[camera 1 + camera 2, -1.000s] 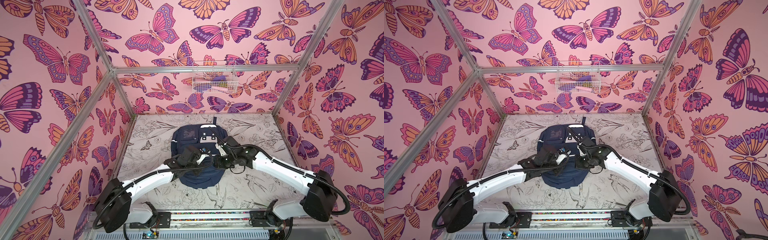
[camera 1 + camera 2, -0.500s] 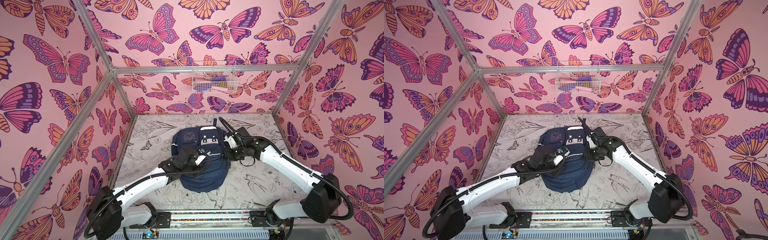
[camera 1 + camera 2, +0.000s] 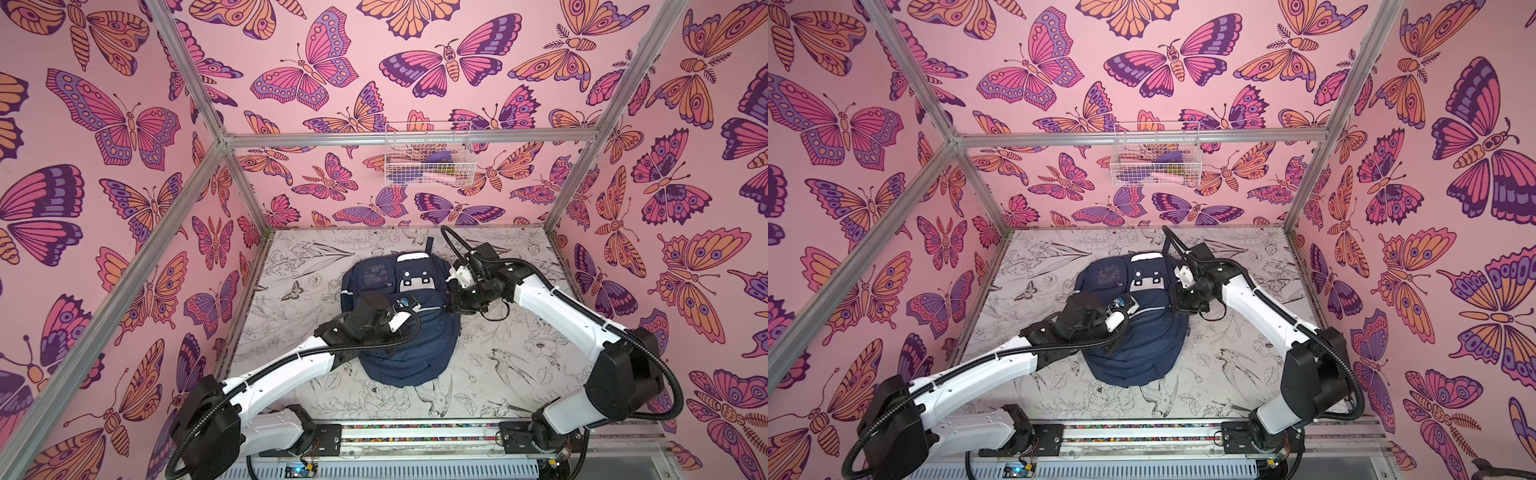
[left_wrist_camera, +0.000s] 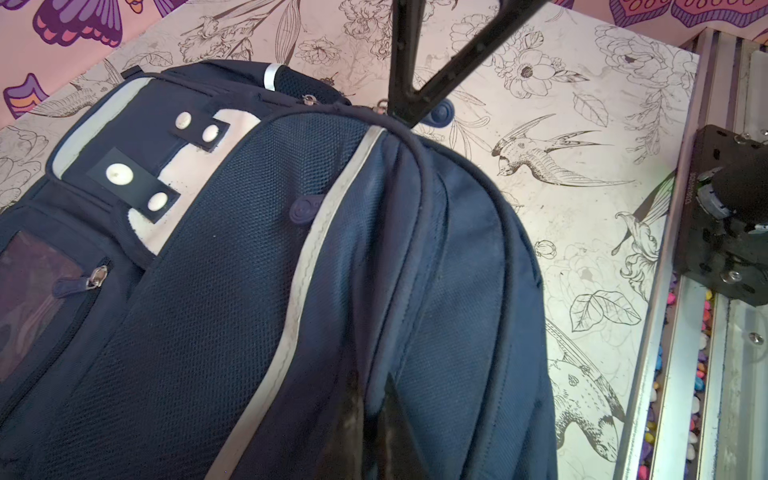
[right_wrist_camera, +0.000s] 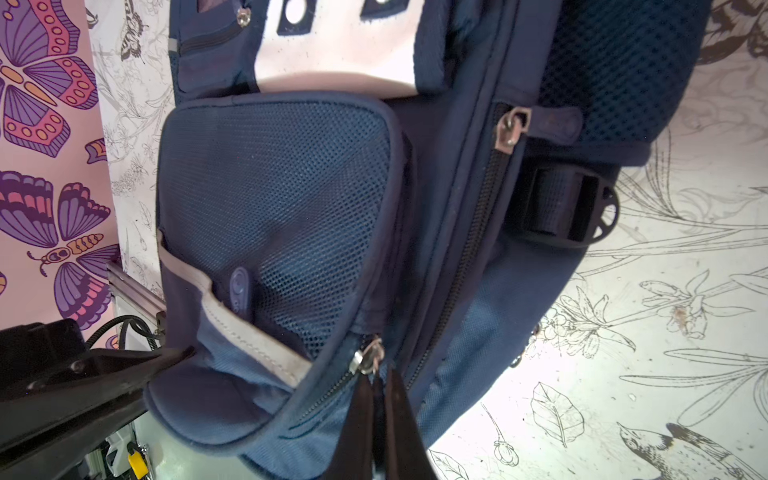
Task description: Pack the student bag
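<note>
Both pincers clamped on the student bag, mid-table.

Nearest you, past the front rail (image 3: 415,432), your left gripper (image 4: 371,419) has its fingers together on a pinched fold of navy fabric on the student bag (image 3: 399,361), just beside a pale reflective stripe (image 4: 307,266). The bag lies flat in the middle of the flower-printed table (image 3: 519,365), front face up, its top loop (image 3: 429,245) toward the far wall. Farther along its right edge, your right gripper (image 5: 378,415) is closed tight on a zip pull (image 5: 368,359) — the metal slider sits right at the fingertips, beside the mesh pocket (image 5: 282,199). Beyond that shows the white patch (image 3: 415,278) with black squares — and, high on the back wall, a wire basket (image 3: 390,176).
</note>
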Action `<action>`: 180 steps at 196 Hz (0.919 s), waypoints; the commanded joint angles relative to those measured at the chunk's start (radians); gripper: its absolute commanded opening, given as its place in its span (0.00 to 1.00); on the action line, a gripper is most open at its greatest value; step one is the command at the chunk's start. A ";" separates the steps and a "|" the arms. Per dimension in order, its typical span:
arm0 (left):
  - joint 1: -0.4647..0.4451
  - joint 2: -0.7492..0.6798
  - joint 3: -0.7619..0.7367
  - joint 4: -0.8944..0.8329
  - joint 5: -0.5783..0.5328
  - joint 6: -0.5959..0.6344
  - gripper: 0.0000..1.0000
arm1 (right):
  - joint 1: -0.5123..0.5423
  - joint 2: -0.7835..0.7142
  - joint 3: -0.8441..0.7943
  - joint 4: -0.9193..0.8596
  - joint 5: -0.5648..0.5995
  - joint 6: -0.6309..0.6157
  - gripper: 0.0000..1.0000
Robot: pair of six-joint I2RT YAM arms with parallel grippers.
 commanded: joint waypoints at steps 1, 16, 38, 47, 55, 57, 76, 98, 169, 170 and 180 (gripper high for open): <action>0.004 -0.019 0.005 -0.131 0.096 -0.016 0.00 | -0.071 0.022 0.012 0.022 0.221 -0.016 0.00; 0.004 0.006 0.016 -0.136 0.097 -0.024 0.00 | -0.071 0.016 0.005 0.025 0.207 -0.018 0.00; 0.004 0.037 0.033 -0.139 0.088 -0.037 0.00 | -0.072 -0.010 -0.012 0.014 0.245 -0.017 0.00; 0.004 0.049 0.040 -0.139 0.085 -0.045 0.00 | -0.074 -0.022 -0.022 0.003 0.283 -0.007 0.00; 0.005 0.057 0.050 -0.139 0.081 -0.052 0.00 | -0.082 -0.033 -0.033 -0.004 0.304 0.002 0.00; 0.004 0.058 0.052 -0.139 0.081 -0.053 0.00 | -0.083 -0.034 -0.037 -0.004 0.306 0.005 0.00; 0.004 0.113 0.075 -0.138 0.059 -0.072 0.00 | -0.117 -0.054 -0.070 -0.001 0.292 0.023 0.00; 0.004 0.130 0.090 -0.139 0.049 -0.082 0.00 | -0.121 -0.061 -0.086 0.003 0.284 0.020 0.00; 0.004 0.113 0.064 -0.159 0.053 -0.095 0.00 | -0.154 -0.104 -0.121 -0.018 0.229 -0.001 0.03; 0.004 0.112 0.064 -0.160 0.052 -0.096 0.00 | -0.154 -0.104 -0.119 -0.021 0.231 -0.002 0.04; 0.004 0.106 0.061 -0.170 0.053 -0.099 0.00 | -0.152 -0.116 -0.109 -0.031 0.247 -0.002 0.07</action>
